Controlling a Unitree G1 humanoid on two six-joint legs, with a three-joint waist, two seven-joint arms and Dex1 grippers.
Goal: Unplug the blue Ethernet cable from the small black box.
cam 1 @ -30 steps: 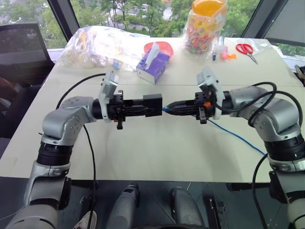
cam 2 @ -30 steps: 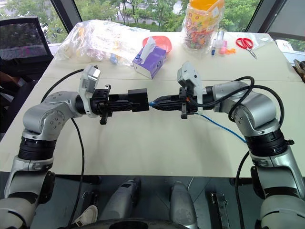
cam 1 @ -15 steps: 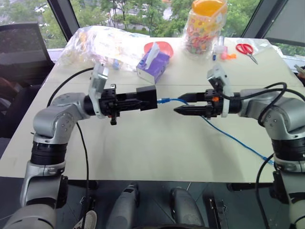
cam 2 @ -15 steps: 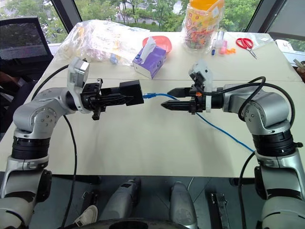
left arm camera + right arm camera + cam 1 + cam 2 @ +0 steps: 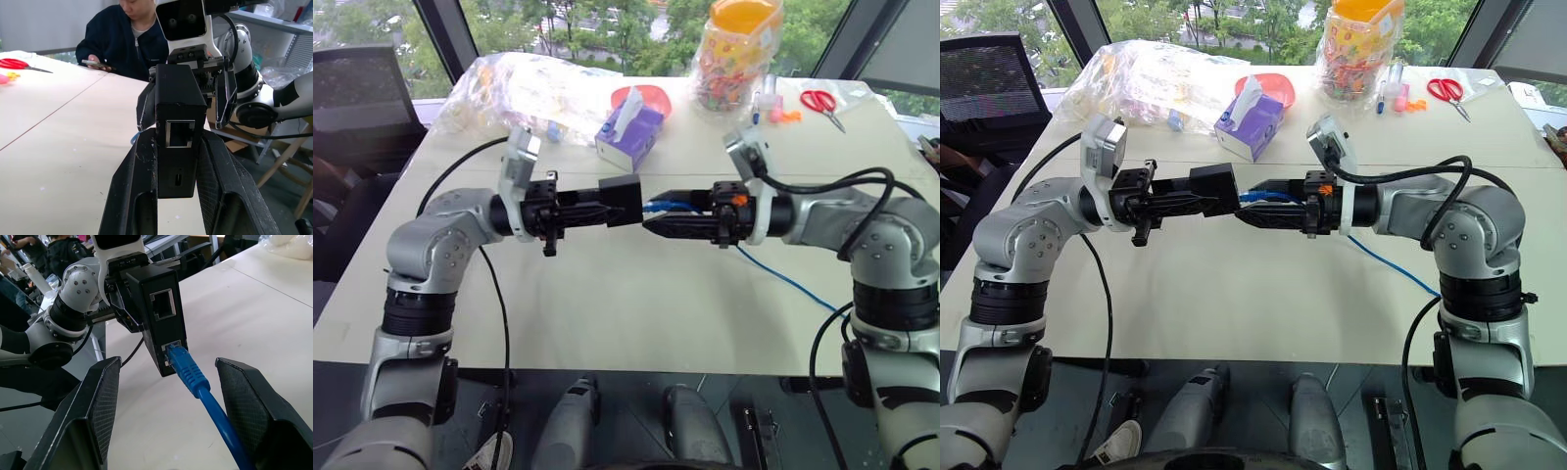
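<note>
Purple tissue box (image 5: 628,133), candy jar (image 5: 734,57), scissors (image 5: 819,102) behind arms.

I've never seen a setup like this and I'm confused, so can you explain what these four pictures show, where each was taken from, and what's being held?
This is a humanoid robot with two grey arms, each ending in a black two-fingered pincer. Two pictures come from cameras in its head, looking down over a beige table. The other two come from cameras on its wrists, looking along the fingers.

The left pincer is shut on a small matte black plastic box; its wrist picture shows the box clamped between both fingers. The thin bright blue Ethernet cable is plugged into the box's lower port. The right pincer stands open around that plug, fingers either side, not gripping it.

Further back on the table lie a purple tissue box, a clear plastic bag, an orange-lidded jar and red-handled scissors. A seated person shows in the left wrist picture.
</note>
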